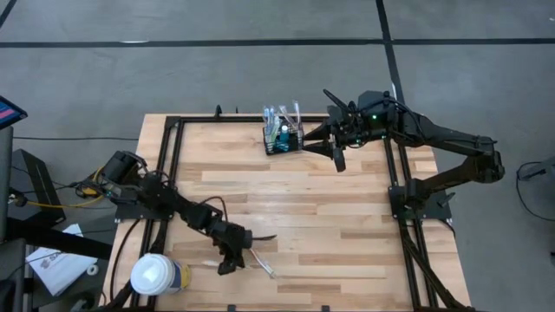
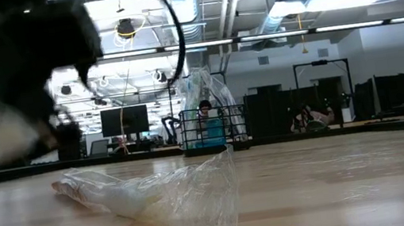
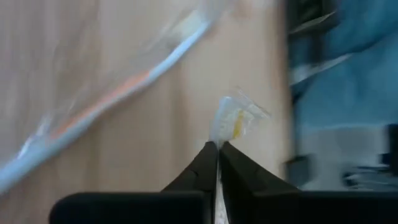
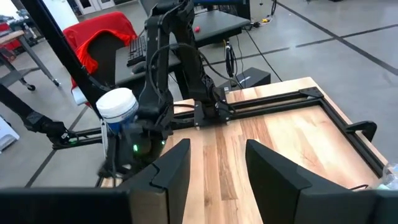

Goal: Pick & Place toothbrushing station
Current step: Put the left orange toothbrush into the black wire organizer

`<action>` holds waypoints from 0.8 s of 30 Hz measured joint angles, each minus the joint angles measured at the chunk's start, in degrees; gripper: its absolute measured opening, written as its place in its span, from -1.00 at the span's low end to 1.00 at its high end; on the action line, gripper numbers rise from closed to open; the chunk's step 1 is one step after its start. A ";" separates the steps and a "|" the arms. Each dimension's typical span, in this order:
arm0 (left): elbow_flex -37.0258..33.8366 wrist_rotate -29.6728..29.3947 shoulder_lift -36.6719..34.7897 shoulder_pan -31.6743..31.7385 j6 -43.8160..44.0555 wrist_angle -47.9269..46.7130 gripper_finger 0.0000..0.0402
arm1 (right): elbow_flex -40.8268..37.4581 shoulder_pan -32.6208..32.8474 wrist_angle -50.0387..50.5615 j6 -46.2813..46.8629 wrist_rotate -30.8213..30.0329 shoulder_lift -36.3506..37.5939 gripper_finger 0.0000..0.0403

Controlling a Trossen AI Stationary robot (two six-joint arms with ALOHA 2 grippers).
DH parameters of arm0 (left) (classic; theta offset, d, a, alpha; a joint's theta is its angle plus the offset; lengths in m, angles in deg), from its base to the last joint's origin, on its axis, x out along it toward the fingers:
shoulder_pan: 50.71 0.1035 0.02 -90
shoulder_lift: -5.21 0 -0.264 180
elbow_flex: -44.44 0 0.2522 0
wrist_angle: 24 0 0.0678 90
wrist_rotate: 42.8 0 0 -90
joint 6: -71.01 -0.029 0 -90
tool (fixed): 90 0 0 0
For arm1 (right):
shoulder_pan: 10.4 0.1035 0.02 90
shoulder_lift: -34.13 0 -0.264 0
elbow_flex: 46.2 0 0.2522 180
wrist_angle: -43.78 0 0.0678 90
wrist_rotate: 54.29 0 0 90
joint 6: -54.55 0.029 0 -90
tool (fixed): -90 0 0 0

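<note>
A: Near the lidded cup [image 1: 159, 276], the left gripper [image 1: 232, 263] is clenched on a wrapped toothbrush's [image 1: 263, 265] clear plastic [image 3: 236, 116], it seems.

B: Then lift slowly; a thin film can slip.

A: Farther from the cup, the basket [image 1: 283, 139] sits at the table's far edge, the right gripper [image 1: 332, 144] half-spread and empty beside it.

B: Count?

A: One basket, one cup, one loose brush; perhaps four brushes in the basket.
</note>
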 joint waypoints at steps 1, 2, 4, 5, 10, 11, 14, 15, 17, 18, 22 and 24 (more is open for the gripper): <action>0.09 1.03 -1.05 0.16 0.78 0.85 -0.99 | 0.15 0.00 0.28 -0.36 0.00 0.00 -0.28; 0.08 1.87 -2.19 0.27 1.91 1.35 -0.99 | 0.41 0.00 0.55 -0.85 0.00 0.00 -0.28; 0.02 2.17 -4.83 0.31 5.14 2.87 -0.99 | 1.09 0.00 0.52 -1.83 0.00 0.00 -0.28; 0.00 1.93 -6.95 0.54 6.61 3.73 -0.99 | 1.49 0.00 0.48 -2.45 0.00 0.00 -0.28; 0.98 -10.68 -19.59 4.01 9.07 5.85 -0.99 | 3.36 -0.42 0.37 -5.30 0.00 0.04 -0.28; 1.12 -15.57 -22.09 5.47 8.63 5.99 -1.00 | 3.54 -0.71 0.24 -5.73 0.00 0.07 -0.28; 1.13 -28.44 -27.61 10.65 4.76 7.16 -1.00 | 3.76 -2.15 -0.19 -5.91 -0.11 0.07 -0.28; 1.17 -32.19 -28.61 12.54 2.37 8.10 -1.00 | 3.76 -2.79 -0.16 -5.90 -0.14 0.07 -0.28; 1.15 -38.57 -29.46 16.28 -3.62 11.40 -1.00 | 3.76 -3.88 -0.15 -5.87 -0.15 0.07 -0.28; 1.15 -40.51 -29.28 18.30 -6.82 14.83 -1.00 | 3.76 -4.37 -0.16 -5.84 -0.16 0.07 -0.28; 1.20 -41.93 -24.73 26.55 -17.40 30.64 -1.00 | 3.76 -5.92 -1.93 -4.21 -0.11 0.04 -0.28; 1.17 -41.51 -21.05 30.64 -20.01 36.71 -1.00 | 3.76 -6.59 -2.96 -3.01 -0.01 0.04 -0.28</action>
